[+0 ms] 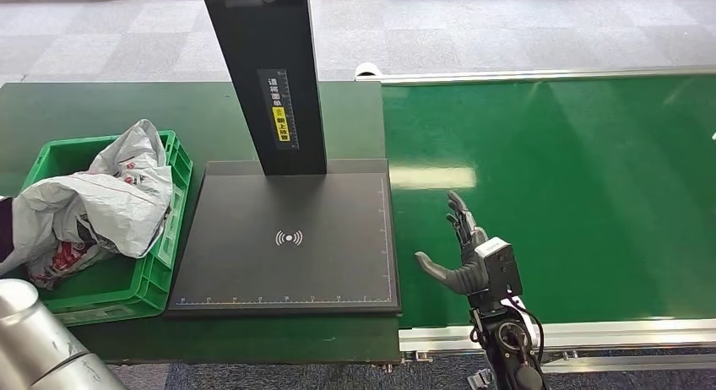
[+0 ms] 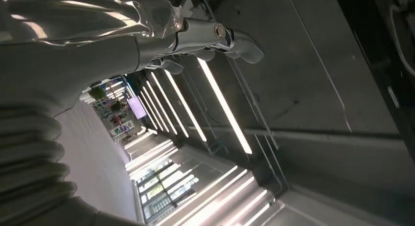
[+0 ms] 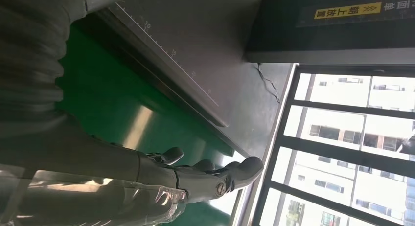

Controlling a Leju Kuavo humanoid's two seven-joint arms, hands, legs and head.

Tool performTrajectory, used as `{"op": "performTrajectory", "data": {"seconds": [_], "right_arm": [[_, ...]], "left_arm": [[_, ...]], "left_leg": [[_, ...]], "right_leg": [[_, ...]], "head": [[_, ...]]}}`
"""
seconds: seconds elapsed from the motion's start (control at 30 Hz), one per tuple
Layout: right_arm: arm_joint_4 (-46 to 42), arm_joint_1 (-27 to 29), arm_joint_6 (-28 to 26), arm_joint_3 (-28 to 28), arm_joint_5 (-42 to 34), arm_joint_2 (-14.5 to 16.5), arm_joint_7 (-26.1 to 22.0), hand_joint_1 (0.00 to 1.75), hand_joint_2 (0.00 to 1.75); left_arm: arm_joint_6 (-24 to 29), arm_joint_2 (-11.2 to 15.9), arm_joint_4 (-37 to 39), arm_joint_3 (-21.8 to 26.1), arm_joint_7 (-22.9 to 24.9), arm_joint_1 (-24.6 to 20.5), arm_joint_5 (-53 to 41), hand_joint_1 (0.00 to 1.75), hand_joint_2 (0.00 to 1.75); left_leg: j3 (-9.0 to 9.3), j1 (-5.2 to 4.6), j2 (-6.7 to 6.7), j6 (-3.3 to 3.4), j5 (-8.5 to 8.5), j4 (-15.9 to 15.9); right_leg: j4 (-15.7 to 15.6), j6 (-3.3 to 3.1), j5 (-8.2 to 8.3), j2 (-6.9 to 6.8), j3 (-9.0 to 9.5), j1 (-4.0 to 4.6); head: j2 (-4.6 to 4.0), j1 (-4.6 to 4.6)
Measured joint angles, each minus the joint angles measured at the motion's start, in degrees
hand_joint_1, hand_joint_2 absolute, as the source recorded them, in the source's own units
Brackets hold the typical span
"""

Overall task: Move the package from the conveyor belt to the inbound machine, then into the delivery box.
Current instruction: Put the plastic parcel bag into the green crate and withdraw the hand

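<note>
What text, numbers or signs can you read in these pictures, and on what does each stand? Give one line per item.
"朝上放置" in black on a yellow strip: label on the black post.
White characters above it on that label: "请将面单".
Wireless wave symbol, no words: black scanner plate.
Ruler ticks along the plate's edges: numbers such as 10 and 15.
Red print on the grey bags: illegible.

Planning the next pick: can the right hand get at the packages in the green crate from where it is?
Probably not: the right hand hovers open over the belt, and the scanner platform and its post lie between it and the green crate.
</note>
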Motion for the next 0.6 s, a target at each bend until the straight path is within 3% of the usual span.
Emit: {"op": "performTrajectory", "data": {"seconds": [0.3, 0.53, 0.6], "right_arm": [[1.15, -0.48, 0.01, 0.50, -0.19, 0.01, -0.29, 0.00, 1.75], [1.69, -0.87, 0.01, 0.54, -0.51, 0.01, -0.45, 0.00, 1.75], [1.94, -1.01, 0.00, 0.56, -0.59, 0.02, -0.57, 0.00, 1.75]], "left_arm": [[-0.01, -0.44, -7.74, 1.74, -0.06, 0.42, 2.35, 0.00, 0.00], [-0.03, -1.15, -10.41, 2.12, -0.09, 1.04, 11.78, 0.00, 0.00], [-0.03, -1.56, -10.92, 1.91, -0.09, 1.61, 16.02, 0.00, 0.87]], "left_leg": [[0.03, -0.02, 0.02, 0.02, 0.05, 0.00], [0.02, -0.01, 0.03, 0.01, 0.03, 0.00], [0.03, -0.02, 0.04, 0.01, 0.03, 0.00]], "right_leg": [[0.00, 0.00, 0.02, -0.01, 0.06, -0.02], [0.00, 0.00, 0.02, -0.01, 0.03, -0.02], [0.00, 0.00, 0.02, -0.01, 0.03, -0.02]], "head": [[0.00, 0.01], [0.00, 0.00], [0.00, 0.00]]}}
